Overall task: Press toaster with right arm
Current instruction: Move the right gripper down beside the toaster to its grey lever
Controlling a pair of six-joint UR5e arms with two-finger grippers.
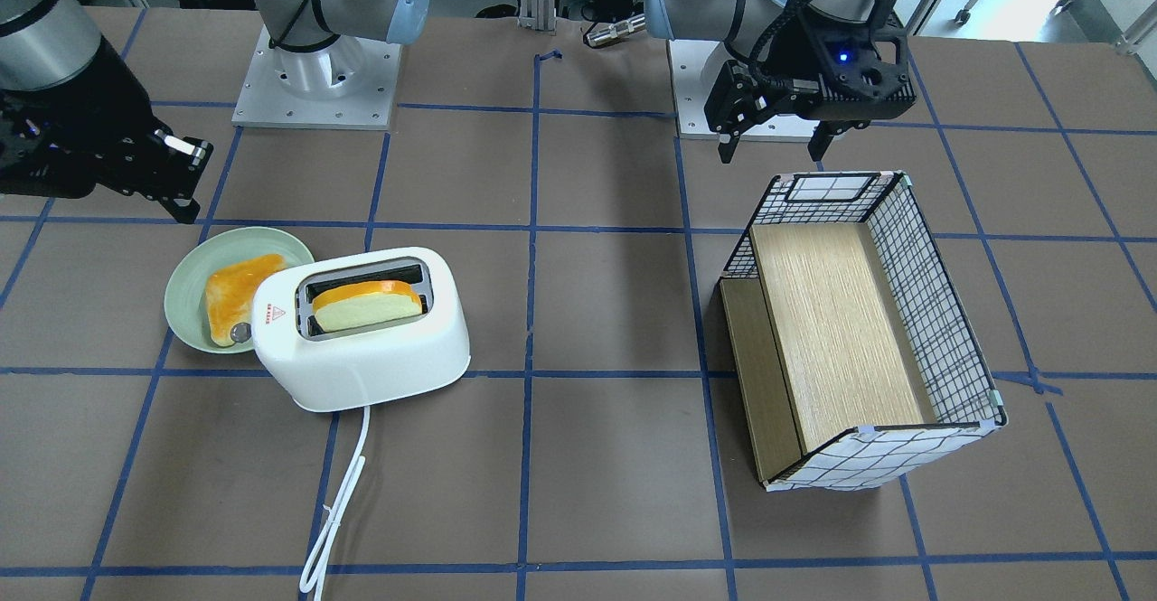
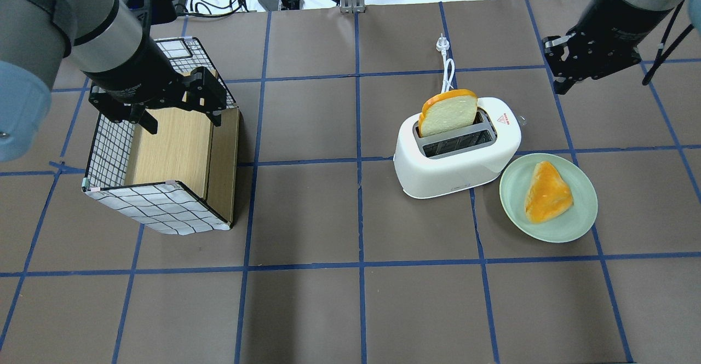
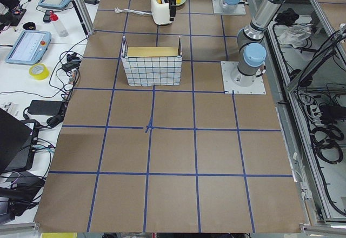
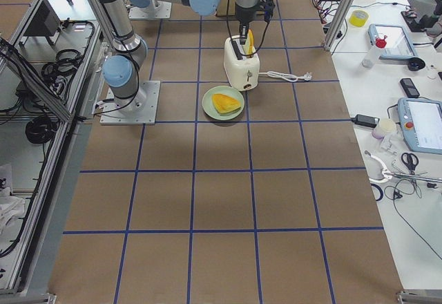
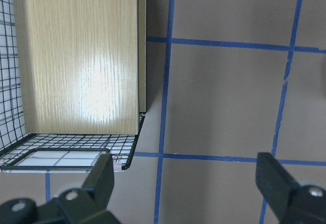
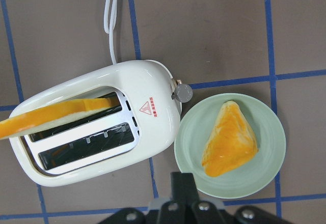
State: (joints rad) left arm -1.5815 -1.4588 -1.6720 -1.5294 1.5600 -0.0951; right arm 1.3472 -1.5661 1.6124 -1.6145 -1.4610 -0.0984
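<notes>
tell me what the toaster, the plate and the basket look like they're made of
Toaster: probably moulded white plastic, smooth and slightly glossy, with rounded, seamless corners.
Plate: pale green and smooth with a soft sheen. It could be ceramic or plastic; the look leaves it open.
Basket: thin black wire-grid walls, likely coated metal, around a light panel with visible wood grain, possibly laminate.

Bright, even light; no glare on the wooden panel (image 5: 81, 81).
</notes>
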